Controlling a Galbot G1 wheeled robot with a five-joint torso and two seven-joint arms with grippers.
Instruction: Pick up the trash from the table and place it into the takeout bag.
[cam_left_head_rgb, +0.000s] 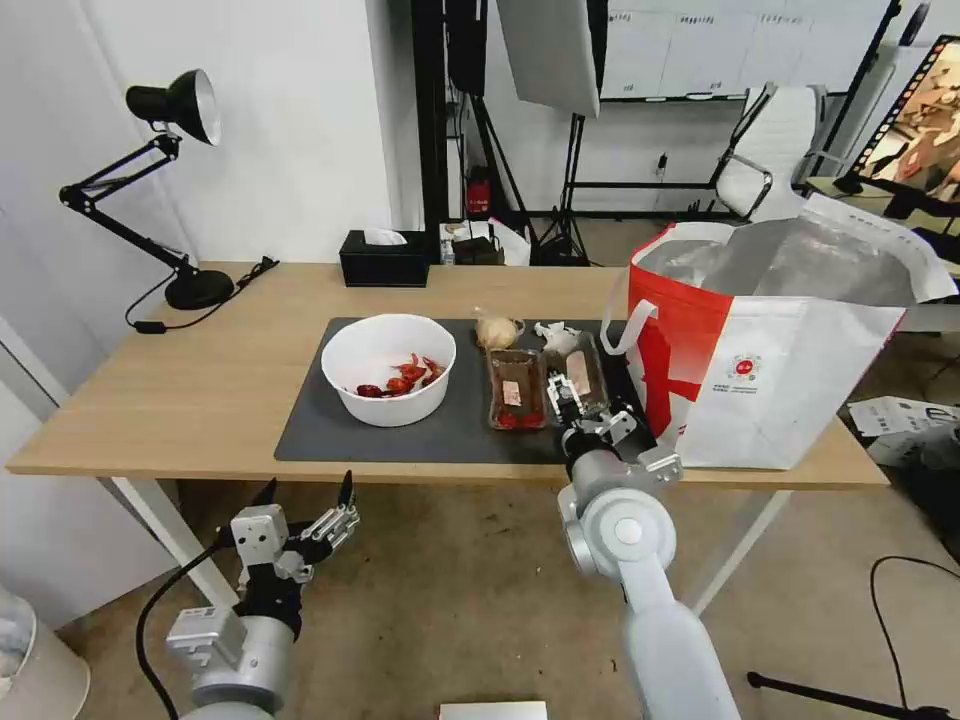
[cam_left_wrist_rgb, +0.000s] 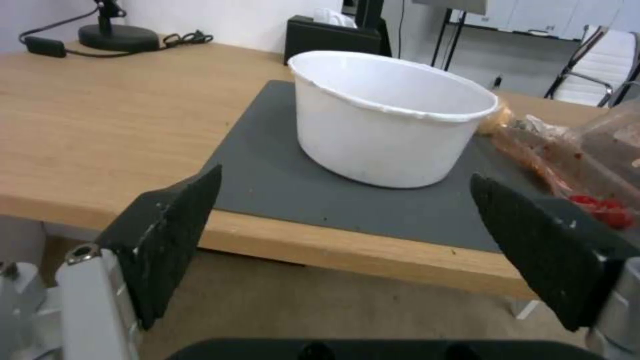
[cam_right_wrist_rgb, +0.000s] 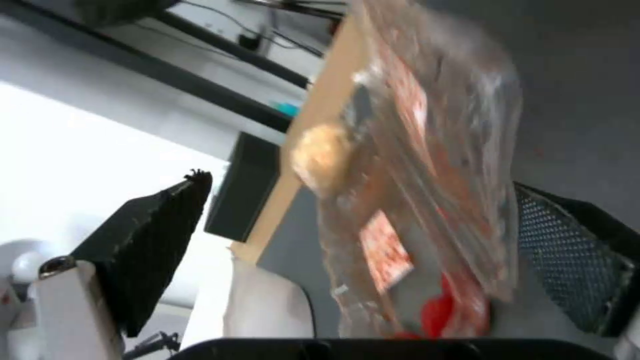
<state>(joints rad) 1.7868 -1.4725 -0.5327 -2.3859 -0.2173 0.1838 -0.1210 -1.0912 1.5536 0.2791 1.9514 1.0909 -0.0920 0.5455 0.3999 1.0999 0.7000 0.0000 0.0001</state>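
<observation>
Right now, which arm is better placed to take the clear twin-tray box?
Right. The right gripper is at the near end of the clear twin-tray box, open, with the box between its fingers, beside the takeout bag. The left gripper is held open in front of the table edge, facing the bowl.

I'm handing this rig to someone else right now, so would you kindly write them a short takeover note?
Left gripper: open, held level in front of the table's front edge, facing the white paper bowl.
Right gripper: open, at the near end of the clear twin-tray box, fingers either side of it; no grip yet.
On the dark mat: bowl with red scraps, tray box, yellowish wad and tissue wad behind the box.
Takeout bag: standing open at the table's right end.
Done: nothing visibly bagged.
Left: all four pieces.
</observation>
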